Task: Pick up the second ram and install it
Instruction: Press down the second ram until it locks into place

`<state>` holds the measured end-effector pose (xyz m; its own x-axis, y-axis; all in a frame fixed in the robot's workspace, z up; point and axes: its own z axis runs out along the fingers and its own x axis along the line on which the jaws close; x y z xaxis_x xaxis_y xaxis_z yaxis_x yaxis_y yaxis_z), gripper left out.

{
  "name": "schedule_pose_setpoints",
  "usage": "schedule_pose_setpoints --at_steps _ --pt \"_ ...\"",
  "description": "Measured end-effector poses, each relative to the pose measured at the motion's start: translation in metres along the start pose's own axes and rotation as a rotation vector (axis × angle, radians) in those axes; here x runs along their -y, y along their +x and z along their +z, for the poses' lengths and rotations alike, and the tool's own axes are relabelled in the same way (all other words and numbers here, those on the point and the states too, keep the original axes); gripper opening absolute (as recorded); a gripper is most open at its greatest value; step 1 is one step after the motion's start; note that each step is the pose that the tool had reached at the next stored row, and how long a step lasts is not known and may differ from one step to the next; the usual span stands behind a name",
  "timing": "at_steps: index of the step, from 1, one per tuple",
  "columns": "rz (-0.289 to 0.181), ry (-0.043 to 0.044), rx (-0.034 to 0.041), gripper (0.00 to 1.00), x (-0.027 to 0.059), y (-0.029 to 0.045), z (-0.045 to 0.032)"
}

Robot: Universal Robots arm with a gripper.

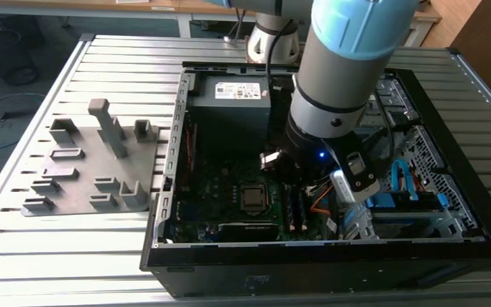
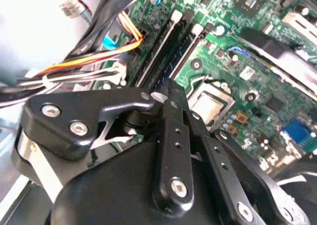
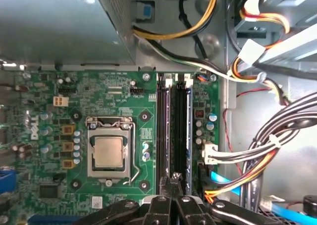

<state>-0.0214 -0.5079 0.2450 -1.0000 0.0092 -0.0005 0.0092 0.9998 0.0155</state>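
My gripper (image 1: 298, 184) is down inside the open computer case (image 1: 450, 249), over the memory slots (image 3: 176, 131) on the green motherboard. Its black fingers (image 3: 174, 181) are shut, tip against tip, over the slots. The second ram (image 2: 180, 54), a dark blue-green stick, stands edge-on in a slot and runs straight up to my fingertips (image 2: 166, 92). I cannot tell whether the tips touch its top edge. Another dark stick stands edge-on beside it.
The CPU socket (image 3: 109, 153) lies beside the slots. Orange, yellow and black cable bundles (image 3: 267, 155) hang close on the other side. A power supply (image 1: 233, 96) fills the case's far end. A grey fixture plate (image 1: 84, 166) lies on the slatted table at the exterior view's left.
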Motion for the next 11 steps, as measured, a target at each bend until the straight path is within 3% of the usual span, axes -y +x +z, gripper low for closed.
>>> schedule_pose_setpoints --at_steps 7,11 --pt "0.000 0.0001 0.0000 0.10 -0.0071 0.0000 -0.0164" --pt "0.000 -0.0001 0.0001 0.10 -0.0076 0.0001 -0.0184"
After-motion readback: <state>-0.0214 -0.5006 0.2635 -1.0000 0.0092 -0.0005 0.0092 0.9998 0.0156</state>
